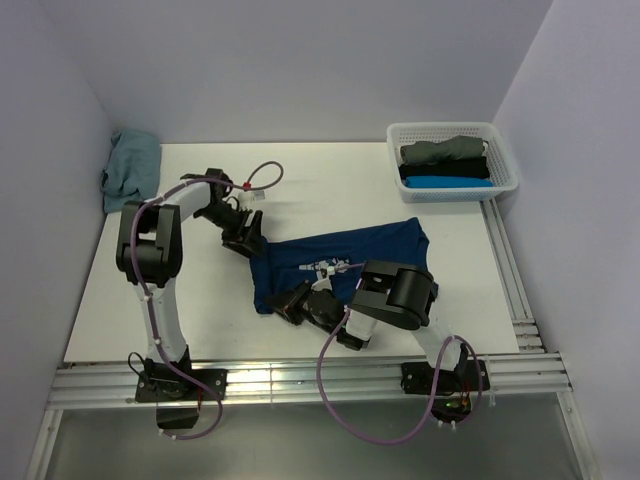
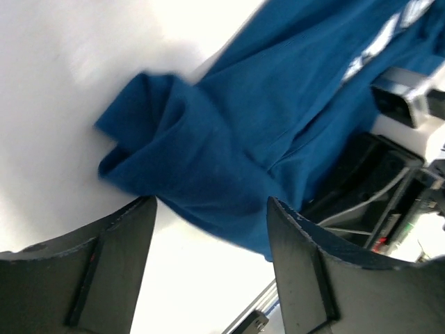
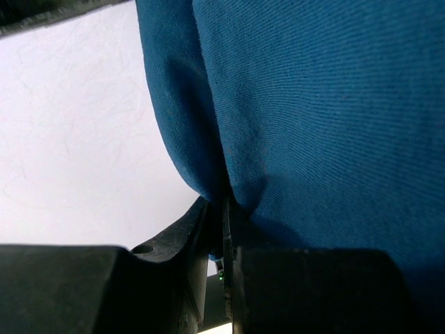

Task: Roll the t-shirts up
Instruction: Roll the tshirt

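Note:
The dark navy t-shirt (image 1: pixel 345 258) lies folded across the middle of the white table, with a pale print on it. My left gripper (image 1: pixel 245 238) is at its far left edge. In the left wrist view that gripper (image 2: pixel 208 205) stands open, and a bunched corner of the t-shirt (image 2: pixel 208 146) lies just ahead of it and between its fingers (image 2: pixel 104 264). My right gripper (image 1: pixel 297 302) is at the shirt's near left corner. In the right wrist view it (image 3: pixel 224 209) is shut on a fold of the navy cloth (image 3: pixel 320 118).
A white basket (image 1: pixel 507 160) at the back right holds a grey (image 1: pixel 440 151), a black (image 1: pixel 445 170) and a bright blue (image 1: pixel 448 183) rolled t-shirt. A dusty teal t-shirt (image 1: pixel 130 168) is heaped at the back left corner. Walls close in on three sides; a metal rail (image 1: pixel 300 375) runs along the near edge.

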`<action>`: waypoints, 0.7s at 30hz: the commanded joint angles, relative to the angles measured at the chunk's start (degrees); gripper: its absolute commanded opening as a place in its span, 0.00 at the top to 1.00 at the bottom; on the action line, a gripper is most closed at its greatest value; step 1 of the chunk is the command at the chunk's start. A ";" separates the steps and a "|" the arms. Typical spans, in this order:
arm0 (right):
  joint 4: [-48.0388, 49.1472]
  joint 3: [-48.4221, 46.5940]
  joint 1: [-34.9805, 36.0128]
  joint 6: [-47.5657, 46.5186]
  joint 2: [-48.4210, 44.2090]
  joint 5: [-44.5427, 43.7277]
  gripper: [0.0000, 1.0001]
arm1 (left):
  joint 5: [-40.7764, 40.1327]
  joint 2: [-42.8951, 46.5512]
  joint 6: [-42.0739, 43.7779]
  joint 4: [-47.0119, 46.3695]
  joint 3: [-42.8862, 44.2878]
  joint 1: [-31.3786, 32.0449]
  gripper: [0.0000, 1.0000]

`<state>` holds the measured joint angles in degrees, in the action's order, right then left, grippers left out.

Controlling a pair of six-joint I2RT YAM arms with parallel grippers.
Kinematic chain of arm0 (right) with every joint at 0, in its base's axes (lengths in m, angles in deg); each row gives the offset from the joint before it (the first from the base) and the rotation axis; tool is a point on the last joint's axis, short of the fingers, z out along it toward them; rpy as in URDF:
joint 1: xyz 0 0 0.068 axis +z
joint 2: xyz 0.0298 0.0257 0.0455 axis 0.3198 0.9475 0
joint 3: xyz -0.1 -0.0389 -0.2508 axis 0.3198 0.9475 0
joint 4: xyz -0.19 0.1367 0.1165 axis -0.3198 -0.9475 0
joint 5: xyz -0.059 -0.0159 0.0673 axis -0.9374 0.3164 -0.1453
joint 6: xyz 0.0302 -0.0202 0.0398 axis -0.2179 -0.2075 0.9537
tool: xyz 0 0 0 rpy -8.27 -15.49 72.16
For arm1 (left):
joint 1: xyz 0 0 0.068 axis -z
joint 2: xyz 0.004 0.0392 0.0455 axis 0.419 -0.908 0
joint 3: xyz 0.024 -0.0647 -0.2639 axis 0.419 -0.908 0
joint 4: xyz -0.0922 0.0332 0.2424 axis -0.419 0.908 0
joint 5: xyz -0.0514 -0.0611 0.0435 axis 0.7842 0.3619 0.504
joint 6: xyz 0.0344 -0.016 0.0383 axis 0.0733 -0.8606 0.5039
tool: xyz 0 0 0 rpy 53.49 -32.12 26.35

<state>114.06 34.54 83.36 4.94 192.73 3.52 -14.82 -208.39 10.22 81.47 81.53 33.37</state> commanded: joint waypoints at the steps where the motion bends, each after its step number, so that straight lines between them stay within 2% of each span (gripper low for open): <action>1: 0.75 -1.04 -0.28 0.64 -0.49 0.06 0.94 | -6.77 6.25 -1.52 -2.27 -1.84 -0.95 0.29; 5: 0.93 -2.01 -0.37 0.90 0.56 0.32 0.95 | -7.14 7.31 -1.61 -2.36 -4.56 -1.92 0.28; 6: 0.93 -2.09 -0.37 0.90 0.56 0.32 0.95 | -7.23 7.83 -1.96 -2.89 -5.09 -2.01 0.20; 8: 0.58 -2.18 -0.37 0.64 0.48 0.50 0.95 | -5.14 7.75 -2.05 -3.24 -6.06 -2.10 0.15; 9: 0.66 -2.18 -0.37 0.64 0.48 0.41 0.95 | -3.99 7.05 -2.40 -3.24 -6.06 -2.10 0.08; 17: 1.01 -0.95 -0.46 0.90 0.03 0.32 0.96 | 3.49 2.04 -6.80 -6.23 -3.87 -1.83 0.11; 20: 1.63 -0.69 -0.55 0.99 0.12 0.23 0.96 | 3.06 0.28 -8.47 -7.90 -3.96 -0.87 0.20; 21: 1.63 -0.51 -0.55 0.90 0.04 0.32 0.96 | 3.23 -0.42 -9.17 -8.16 -3.87 -0.61 0.28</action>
<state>113.77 33.53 83.25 5.14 192.90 4.33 -12.48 -206.27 2.81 76.73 76.92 31.58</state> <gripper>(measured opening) 0.150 0.750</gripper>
